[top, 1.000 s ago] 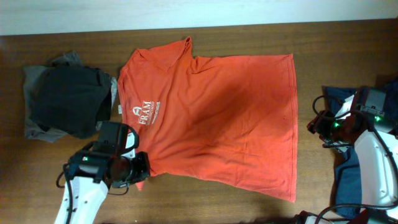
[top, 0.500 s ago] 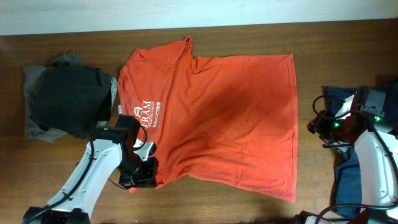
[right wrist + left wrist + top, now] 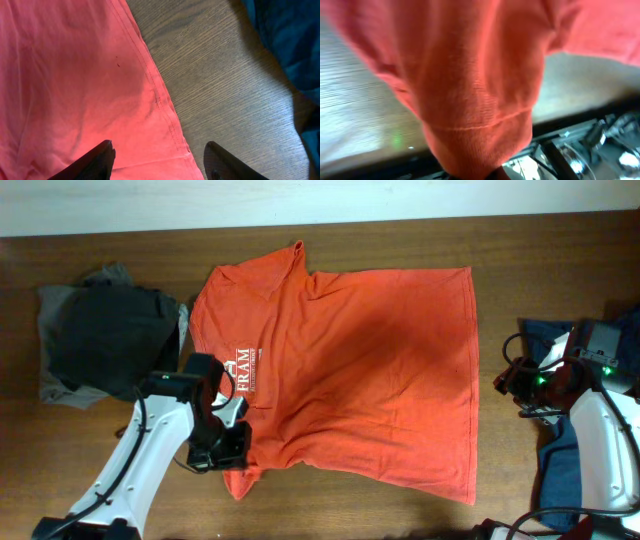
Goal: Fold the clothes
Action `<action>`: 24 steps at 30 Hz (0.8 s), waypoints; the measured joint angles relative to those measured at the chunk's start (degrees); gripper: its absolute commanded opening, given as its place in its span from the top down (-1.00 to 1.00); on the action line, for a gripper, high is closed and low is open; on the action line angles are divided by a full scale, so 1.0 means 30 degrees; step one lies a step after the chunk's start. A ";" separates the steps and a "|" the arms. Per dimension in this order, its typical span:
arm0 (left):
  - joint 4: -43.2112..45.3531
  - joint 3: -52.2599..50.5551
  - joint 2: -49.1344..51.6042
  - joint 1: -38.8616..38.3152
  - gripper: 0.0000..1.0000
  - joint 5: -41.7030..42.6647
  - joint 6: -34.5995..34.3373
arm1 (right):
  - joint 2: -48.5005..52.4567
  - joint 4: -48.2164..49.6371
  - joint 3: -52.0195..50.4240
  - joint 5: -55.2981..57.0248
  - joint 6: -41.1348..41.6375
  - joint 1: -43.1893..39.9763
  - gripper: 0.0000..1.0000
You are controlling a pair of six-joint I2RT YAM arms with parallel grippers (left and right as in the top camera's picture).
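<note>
The orange-red T-shirt (image 3: 360, 370) lies spread flat across the table, its white lettering (image 3: 240, 370) near the left side. My left gripper (image 3: 226, 452) is shut on the shirt's near-left sleeve. In the left wrist view the sleeve cloth (image 3: 480, 100) hangs bunched from my left gripper (image 3: 492, 176) above the wood. My right gripper (image 3: 512, 383) is at the shirt's right edge. In the right wrist view my right gripper (image 3: 158, 147) stands open over the hem (image 3: 160, 100), with nothing gripped.
A black garment (image 3: 110, 340) lies on a grey one (image 3: 50, 385) at the table's left. A navy garment (image 3: 560, 470) is heaped at the right edge under the right arm and shows again as blue cloth (image 3: 290, 40). Bare wood (image 3: 560, 270) shows at the far right.
The left arm has swung round and its gripper has lowered the sleeve, tugging the shirt's left side slightly inward. The right arm has not moved.
</note>
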 measured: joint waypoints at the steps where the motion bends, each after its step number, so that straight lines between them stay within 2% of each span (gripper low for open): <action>1: -0.0313 0.0328 0.0000 0.0000 0.99 -0.0401 -0.0270 | 0.0000 0.0007 0.0000 0.0000 0.0007 0.0007 -0.25; 4: -0.1217 0.1173 0.0015 0.0000 0.99 -0.0889 -0.0568 | 0.0000 0.0029 0.0000 -0.0007 0.0007 0.0000 -0.25; 7: -0.1727 0.1428 0.0015 -0.0022 0.99 -0.0233 -0.0372 | 0.0000 0.0087 0.0000 -0.0007 0.0000 0.0000 -0.25; 8: -0.1836 0.1428 0.0015 -0.0095 0.88 0.0022 -0.0284 | 0.0000 0.0087 0.0000 -0.0007 0.0000 0.0000 -0.24; 9: -0.1880 0.1428 0.0015 -0.0270 0.48 0.0240 -0.0117 | 0.0000 0.0087 0.0000 0.0000 -0.0007 0.0000 -0.25; 10: -0.1880 0.1428 0.0015 -0.0503 0.31 0.0342 -0.0015 | 0.0000 0.0095 0.0000 0.0000 0.0000 0.0000 -0.25; 14: -0.1989 0.1428 0.0015 -0.1428 0.24 0.0051 0.0182 | 0.0000 0.0095 0.0000 -0.0007 0.0000 0.0000 -0.25; 16: -0.2062 0.1457 0.0015 -0.1173 -0.01 -0.0729 -0.0080 | 0.0000 0.0095 0.0000 -0.0007 0.0007 0.0000 -0.24; 17: -0.2084 0.1676 0.0015 -0.0539 0.00 -0.1268 -0.0291 | 0.0000 0.0095 0.0000 0.0000 0.0000 0.0000 -0.25; 18: -0.1916 0.1887 0.0015 0.0000 0.20 -0.1479 -0.0386 | 0.0000 0.0095 0.0000 -0.0007 0.0007 0.0007 -0.25; 19: -0.1552 0.2113 0.0015 0.0517 0.74 -0.1668 -0.0510 | 0.0000 0.0087 0.0000 0.0000 0.0015 0.0000 -0.25; 20: -0.0772 0.2317 0.0015 0.1239 0.94 -0.1851 -0.0532 | 0.0000 0.0095 0.0000 0.0000 -0.0007 0.0000 -0.25; 21: -0.0044 0.2397 0.0036 0.1705 0.99 -0.1982 -0.0663 | 0.0000 0.0095 0.0000 0.0000 0.0007 0.0000 -0.25; 24: 0.2280 0.2535 0.0699 0.2586 0.99 -0.2353 -0.0699 | 0.0000 0.0095 0.0000 0.0000 0.0000 0.0007 -0.25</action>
